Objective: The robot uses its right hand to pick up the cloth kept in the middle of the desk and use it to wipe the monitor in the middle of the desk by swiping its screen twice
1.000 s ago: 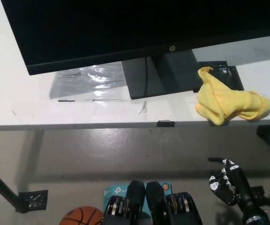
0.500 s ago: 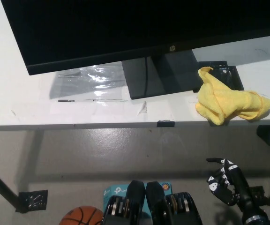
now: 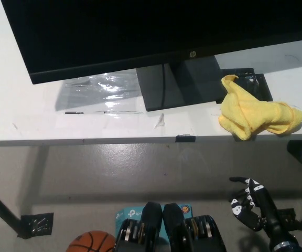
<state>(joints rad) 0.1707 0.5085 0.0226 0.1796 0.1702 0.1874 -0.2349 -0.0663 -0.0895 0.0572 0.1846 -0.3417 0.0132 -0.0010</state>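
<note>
The black right hand (image 3: 248,203), fingers loosely curled on nothing at the frame's lower right, sits directly below the yellow cloth (image 3: 257,114) crumpled on the counter (image 3: 35,121).

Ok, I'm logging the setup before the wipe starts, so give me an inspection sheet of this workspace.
Surface: white desk, scuffed, with small marks near its front edge.
Job's things: yellow cloth crumpled at the desk's right front, untouched; monitor on its dark stand, screen dark.
Clutter: clear plastic sheet left of the stand; black bracket behind the cloth.
Hands: right hand low, below the desk edge, holding nothing, fingers apart; left hand not in view.
Cables: nothing seen.
Surroundings: basketball, teal box and a desk leg on the grey floor.
</note>
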